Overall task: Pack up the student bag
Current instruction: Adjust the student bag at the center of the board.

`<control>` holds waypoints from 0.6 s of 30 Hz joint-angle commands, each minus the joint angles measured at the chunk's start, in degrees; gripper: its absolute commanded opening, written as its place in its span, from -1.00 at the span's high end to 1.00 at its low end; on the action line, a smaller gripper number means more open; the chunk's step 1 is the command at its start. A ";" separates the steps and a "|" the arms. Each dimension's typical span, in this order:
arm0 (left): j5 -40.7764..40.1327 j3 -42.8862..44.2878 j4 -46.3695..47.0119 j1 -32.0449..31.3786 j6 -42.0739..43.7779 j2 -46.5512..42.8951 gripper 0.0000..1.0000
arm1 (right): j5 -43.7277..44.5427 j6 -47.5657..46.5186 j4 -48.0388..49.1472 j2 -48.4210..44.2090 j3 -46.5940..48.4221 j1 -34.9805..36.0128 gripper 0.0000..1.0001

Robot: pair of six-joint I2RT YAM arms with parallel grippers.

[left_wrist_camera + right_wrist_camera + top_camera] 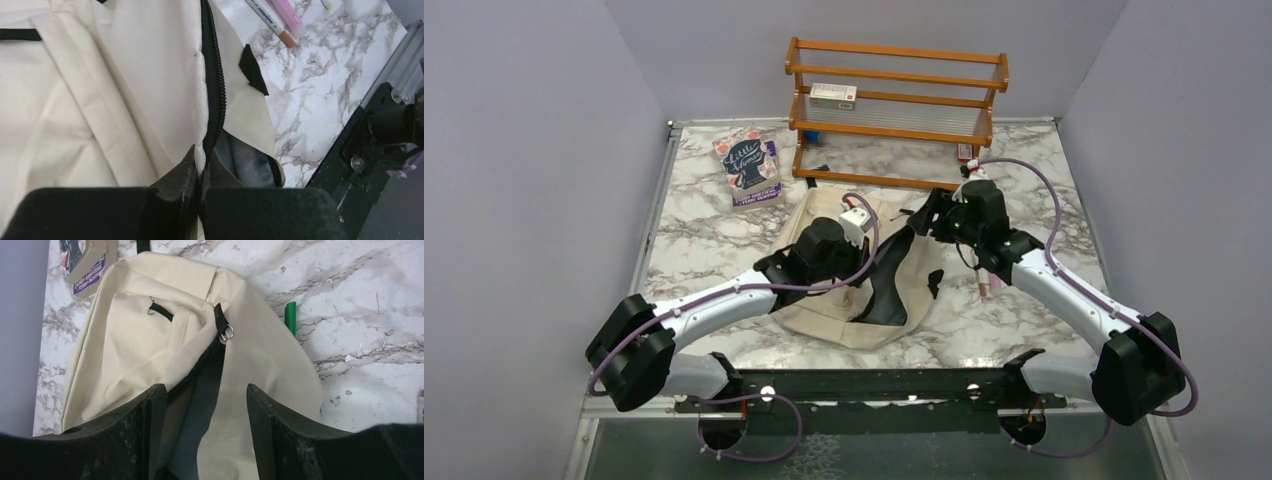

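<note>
- The bag (864, 300) lies flat mid-tabletop (704, 240), between the two arms and in front of the wooden rack (899, 110).
- The left end effector (200, 167) is closed, pinching the bag's cream edge right beside the zipper (214, 85).
- The right end effector (205, 390) has its jaws apart and holds nothing. It hangs over the bag's opening.
- Risk: the left pinch is on thin fabric only. A pull could slip it off, or drag the whole soft bag instead of spreading the mouth.
- Risk: the opening looks narrow. If the right side goes down now, a finger could snag the zipper edge or push the flap shut.
- Risk: the pens (272, 20) lie just beside the bag, so a shifting bag or arm could roll them away.
- Only the top view shows the rack, the box (832, 95) on it, the whole book (749, 165) and both arms at once.
- Only the left wrist view shows the pinch itself and the grey lining (245, 162) just beside it.
- Only the right wrist view shows the zipper's metal ring (228, 333) and a green pen (290, 317) poking out from behind the bag.
</note>
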 commanded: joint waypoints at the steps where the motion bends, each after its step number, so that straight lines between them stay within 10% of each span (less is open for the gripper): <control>1: 0.76 -3.49 5.56 -3.42 -1.50 1.10 1.00 | 2.57 1.88 -3.16 1.65 3.32 -0.09 -0.29; 18: 1.19 -5.30 10.64 -4.88 -3.74 5.69 1.00 | -0.93 -0.01 -4.28 -0.96 -6.32 -0.09 -0.09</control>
